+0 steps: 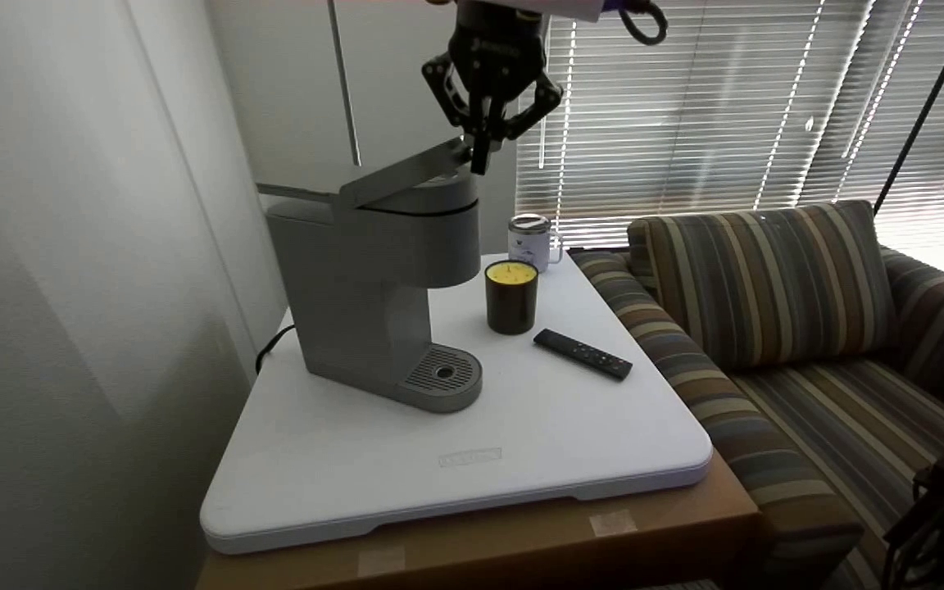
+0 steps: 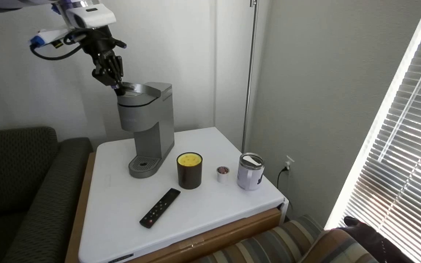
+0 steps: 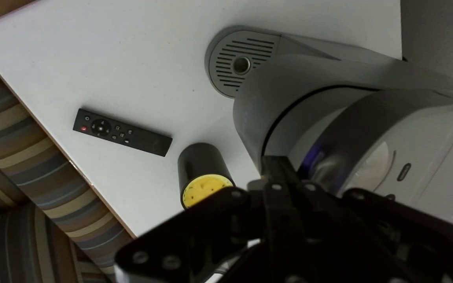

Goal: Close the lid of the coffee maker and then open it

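The grey coffee maker stands on the white table in both exterior views. Its lid is shut on the brew head, with only its handle tilting up above it. My gripper is at the lid's front edge, pointing down, its fingers together. In the wrist view the fingertips lie close against the front of the lid, over the brew head's front rim. Nothing shows between the fingers. Whether they touch the lid or rim, I cannot tell.
A dark candle jar with yellow wax stands in front of the coffee maker. Nearby are a black remote, a small white pod and a lidded mug. A striped armchair borders the table.
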`<state>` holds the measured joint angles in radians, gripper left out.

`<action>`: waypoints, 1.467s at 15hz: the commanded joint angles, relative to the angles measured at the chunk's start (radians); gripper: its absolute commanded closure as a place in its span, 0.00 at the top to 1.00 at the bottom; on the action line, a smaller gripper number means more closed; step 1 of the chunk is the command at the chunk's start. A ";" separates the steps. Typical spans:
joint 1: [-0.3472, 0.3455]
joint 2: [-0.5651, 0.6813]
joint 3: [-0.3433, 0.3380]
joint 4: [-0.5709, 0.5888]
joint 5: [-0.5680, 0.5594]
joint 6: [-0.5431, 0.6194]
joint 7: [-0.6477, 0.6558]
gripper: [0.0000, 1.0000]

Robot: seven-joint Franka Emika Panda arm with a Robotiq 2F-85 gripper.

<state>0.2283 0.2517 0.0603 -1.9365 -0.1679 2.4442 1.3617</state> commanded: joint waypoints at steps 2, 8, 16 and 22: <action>0.006 -0.023 -0.007 -0.020 -0.006 0.050 0.036 0.00; 0.007 -0.038 -0.006 -0.006 -0.022 0.061 0.042 0.00; 0.015 -0.028 -0.003 0.041 -0.051 0.054 0.037 0.00; 0.016 0.003 -0.005 0.085 -0.061 0.039 0.032 0.00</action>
<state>0.2393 0.2233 0.0603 -1.8970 -0.2059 2.4851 1.3920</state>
